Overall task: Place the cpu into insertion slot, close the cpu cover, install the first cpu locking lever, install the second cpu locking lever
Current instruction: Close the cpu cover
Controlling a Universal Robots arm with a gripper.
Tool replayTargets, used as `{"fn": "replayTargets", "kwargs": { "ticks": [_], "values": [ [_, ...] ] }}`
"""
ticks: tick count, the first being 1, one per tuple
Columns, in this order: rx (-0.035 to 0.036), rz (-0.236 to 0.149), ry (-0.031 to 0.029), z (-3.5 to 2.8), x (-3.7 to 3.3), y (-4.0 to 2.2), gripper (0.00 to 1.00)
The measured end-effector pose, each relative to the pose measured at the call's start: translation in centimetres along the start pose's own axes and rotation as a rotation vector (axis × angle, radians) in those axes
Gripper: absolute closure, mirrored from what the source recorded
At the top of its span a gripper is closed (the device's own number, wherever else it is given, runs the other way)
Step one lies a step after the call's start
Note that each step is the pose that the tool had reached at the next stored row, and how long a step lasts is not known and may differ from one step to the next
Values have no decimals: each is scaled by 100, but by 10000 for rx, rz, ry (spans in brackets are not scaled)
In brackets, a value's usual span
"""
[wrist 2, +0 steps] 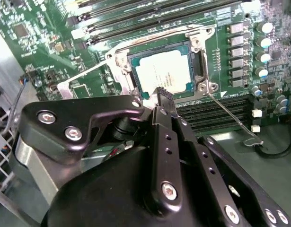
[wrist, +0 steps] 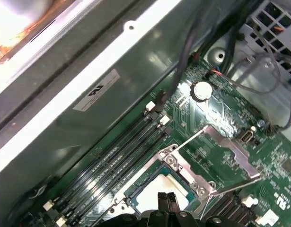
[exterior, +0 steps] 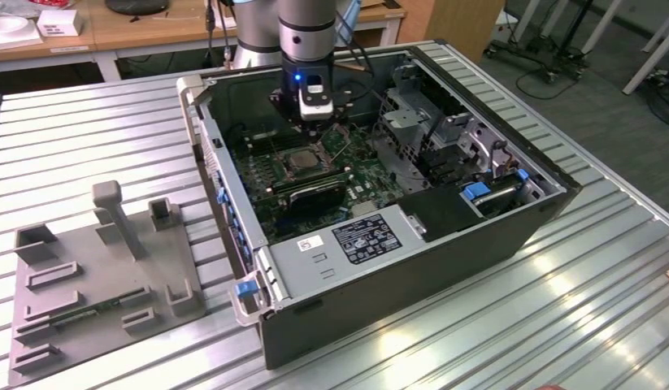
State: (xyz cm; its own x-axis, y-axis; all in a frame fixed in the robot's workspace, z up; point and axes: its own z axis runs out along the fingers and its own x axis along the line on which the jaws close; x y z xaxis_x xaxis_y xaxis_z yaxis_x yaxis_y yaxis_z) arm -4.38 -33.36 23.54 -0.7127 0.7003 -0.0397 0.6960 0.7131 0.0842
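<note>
We see the small square cpu with its dull silver-grey top (wrist 2: 166, 71) lying flat in the silver-rimmed square insertion slot (wrist 2: 198, 43) on the green motherboard (wrist 2: 41, 28). The thin silvery windowed cpu cover (wrist: 230, 147) stands swung open beside the slot. Our black two-fingered gripper (wrist 2: 163, 94) hangs close over the chip's edge, fingers pressed together, holding nothing. We judge closing the cover is the step in hand: press on the frame's metal, never the chip, and stay off the thin wire locking lever (wrist 2: 230, 116). The open black computer case (exterior: 475, 260) lies on a ribbed aluminium table (exterior: 96, 138) near a grey slotted fixture plate (exterior: 84, 301); wooden desks (exterior: 149, 28) stand behind.
</note>
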Motion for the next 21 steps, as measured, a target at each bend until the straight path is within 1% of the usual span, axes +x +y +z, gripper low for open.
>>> {"fn": "replayTargets", "kwargs": {
  "ticks": [2,3,10,12,14,16,21],
  "values": [
    [-51,-221,-24,1,0,0,90],
    [-61,-275,-25,2,0,1,90],
    [-61,-283,-26,1,0,0,90],
    [-64,-347,-21,2,0,0,90],
    [-73,-536,-4,3,0,0,90],
    [-85,-808,19,6,0,-1,90],
    [-119,-1697,95,19,1,-2,90]
  ]
}}
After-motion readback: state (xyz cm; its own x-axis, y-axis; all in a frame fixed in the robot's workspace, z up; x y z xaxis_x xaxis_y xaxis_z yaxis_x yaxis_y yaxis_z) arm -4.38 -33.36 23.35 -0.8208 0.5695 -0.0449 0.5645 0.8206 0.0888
